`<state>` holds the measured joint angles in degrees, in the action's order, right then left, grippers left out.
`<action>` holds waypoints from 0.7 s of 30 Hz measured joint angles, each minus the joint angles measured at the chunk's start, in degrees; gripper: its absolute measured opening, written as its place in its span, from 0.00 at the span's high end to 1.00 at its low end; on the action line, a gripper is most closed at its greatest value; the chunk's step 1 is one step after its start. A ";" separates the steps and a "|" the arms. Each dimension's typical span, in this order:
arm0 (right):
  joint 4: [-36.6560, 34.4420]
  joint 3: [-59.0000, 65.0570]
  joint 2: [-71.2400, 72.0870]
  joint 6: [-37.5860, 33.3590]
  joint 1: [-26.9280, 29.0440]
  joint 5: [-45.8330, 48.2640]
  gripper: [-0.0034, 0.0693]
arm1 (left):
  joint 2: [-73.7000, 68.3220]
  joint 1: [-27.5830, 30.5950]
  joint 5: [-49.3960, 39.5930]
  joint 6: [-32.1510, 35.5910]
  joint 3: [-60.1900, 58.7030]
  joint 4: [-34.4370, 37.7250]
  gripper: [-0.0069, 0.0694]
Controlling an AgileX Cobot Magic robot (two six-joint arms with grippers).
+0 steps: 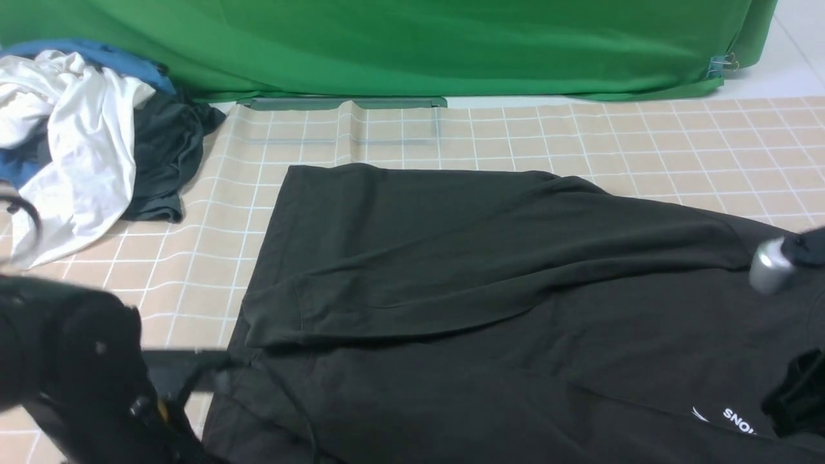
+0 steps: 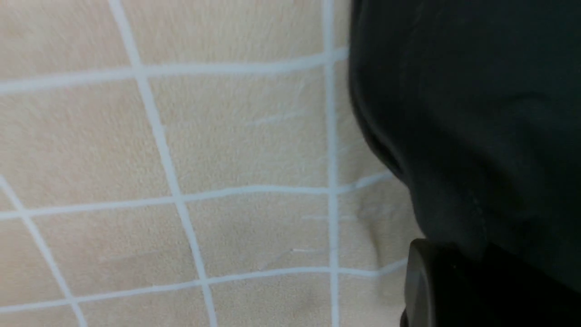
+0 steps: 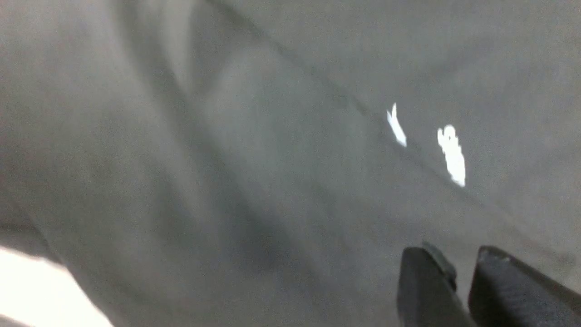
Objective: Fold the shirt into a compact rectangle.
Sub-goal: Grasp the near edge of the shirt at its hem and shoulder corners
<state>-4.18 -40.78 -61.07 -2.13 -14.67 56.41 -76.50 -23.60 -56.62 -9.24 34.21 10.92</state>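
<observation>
Nearest, the left hand (image 1: 222,370) was pressed together on the left edge of the large black short-sleeved cotton T-shirt (image 1: 483,277). The T-shirt lay spread over the beige, white-gridded tabletop (image 1: 580,135), its far part folded over in a soft, creased flap. The right hand (image 3: 458,259) hovered by the white chest print (image 1: 735,419); it was part open and pinched no cloth. Beyond lay a crumpled white garment (image 1: 77,142), then a smooth green cloth backdrop (image 1: 419,45).
</observation>
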 joint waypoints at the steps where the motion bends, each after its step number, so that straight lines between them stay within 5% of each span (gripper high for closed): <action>1: 0.68 0.00 0.00 0.48 0.00 0.83 0.68 | 0.41 0.00 -0.17 -0.06 0.30 -0.07 0.87; 10: 5.00 1.96 0.00 6.94 0.00 8.29 0.66 | 11.58 -0.05 -1.11 -4.13 1.40 -1.98 0.87; 16: 4.18 9.64 -1.16 11.39 0.00 7.00 0.48 | 18.37 -0.32 -2.99 -4.34 1.40 -2.53 0.87; 21: -4.67 11.96 -4.25 9.53 0.00 1.85 0.32 | 20.39 -0.45 -2.99 -4.34 1.40 -2.87 0.87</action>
<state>-8.85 -28.82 -65.32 7.40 -14.67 58.26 -56.11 -24.04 -59.61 -13.59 35.62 8.05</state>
